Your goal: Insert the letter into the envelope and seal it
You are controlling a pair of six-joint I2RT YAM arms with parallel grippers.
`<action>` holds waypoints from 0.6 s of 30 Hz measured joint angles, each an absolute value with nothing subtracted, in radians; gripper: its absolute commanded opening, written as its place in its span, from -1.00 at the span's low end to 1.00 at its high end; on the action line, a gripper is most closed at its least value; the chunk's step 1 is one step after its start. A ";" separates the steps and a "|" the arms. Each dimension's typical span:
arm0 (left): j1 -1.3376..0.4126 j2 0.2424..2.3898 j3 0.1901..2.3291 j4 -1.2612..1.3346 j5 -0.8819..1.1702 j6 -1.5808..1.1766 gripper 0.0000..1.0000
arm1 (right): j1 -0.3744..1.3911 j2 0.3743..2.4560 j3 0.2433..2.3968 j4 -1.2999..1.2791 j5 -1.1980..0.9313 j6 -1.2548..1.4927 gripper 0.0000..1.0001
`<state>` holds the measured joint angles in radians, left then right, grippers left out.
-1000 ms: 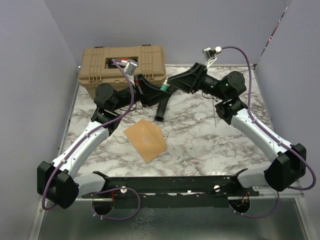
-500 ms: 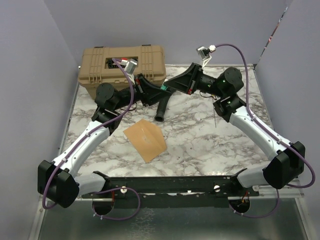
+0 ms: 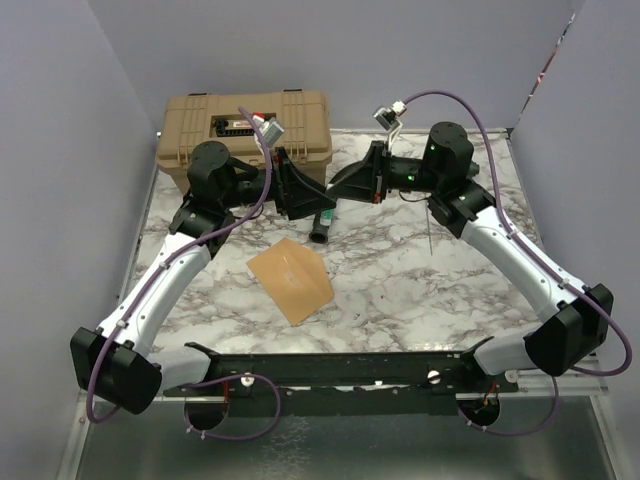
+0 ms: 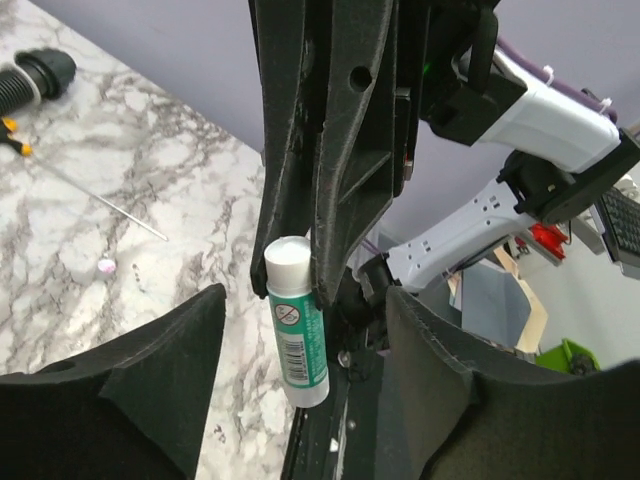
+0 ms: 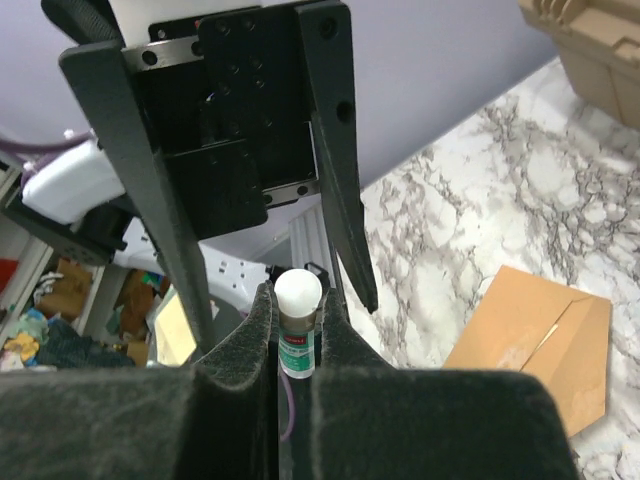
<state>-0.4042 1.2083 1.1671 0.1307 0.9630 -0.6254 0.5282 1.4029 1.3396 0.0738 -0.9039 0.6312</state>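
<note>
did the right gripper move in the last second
yes, the right gripper, shut on the glue stick, slid left and nearer, judged against the tan toolbox

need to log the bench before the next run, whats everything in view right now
toolbox: 1, tan, back left of the table
envelope: 1, orange-tan, flat on the table near the middle
glue stick: 1, green and white with a white cap, held above the table
black tube: 1, black, lying between toolbox and envelope
thin metal rod: 1, silver, lying right of centre
table: 1, white and grey marble
arms: 2, white and black, near edge
left hand: 1, black, open, gaps either side of the glue stick
right hand: 1, black, shut on the glue stick
</note>
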 measured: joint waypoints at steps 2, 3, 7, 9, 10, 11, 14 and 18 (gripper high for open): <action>-0.402 1.216 1.167 0.109 0.980 -0.616 0.17 | 0.528 1.405 1.340 0.054 -0.928 0.614 -0.99; -0.402 1.223 1.167 0.098 0.984 -0.613 0.10 | 0.528 1.407 1.340 0.050 -0.937 0.609 -0.99; -0.401 1.249 1.164 0.076 1.005 -0.612 -0.06 | 0.528 1.413 1.340 0.049 -0.962 0.608 -0.99; -0.403 1.256 1.161 0.070 1.023 -0.612 -0.26 | 0.527 1.416 1.340 0.051 -0.965 0.613 -0.99; -0.408 1.256 1.157 0.068 1.030 -0.609 -0.41 | 0.526 1.417 1.340 0.055 -0.966 0.620 -0.99; -0.411 1.255 1.152 0.065 1.034 -0.606 -0.54 | 0.525 1.418 1.340 0.060 -0.970 0.625 -0.99; -0.421 1.246 1.147 0.068 1.043 -0.593 -0.88 | 0.524 1.425 1.335 0.065 -0.983 0.634 -0.99; -0.421 1.232 1.137 0.064 1.038 -0.595 -1.00 | 0.524 1.429 1.334 0.084 -0.989 0.633 -0.93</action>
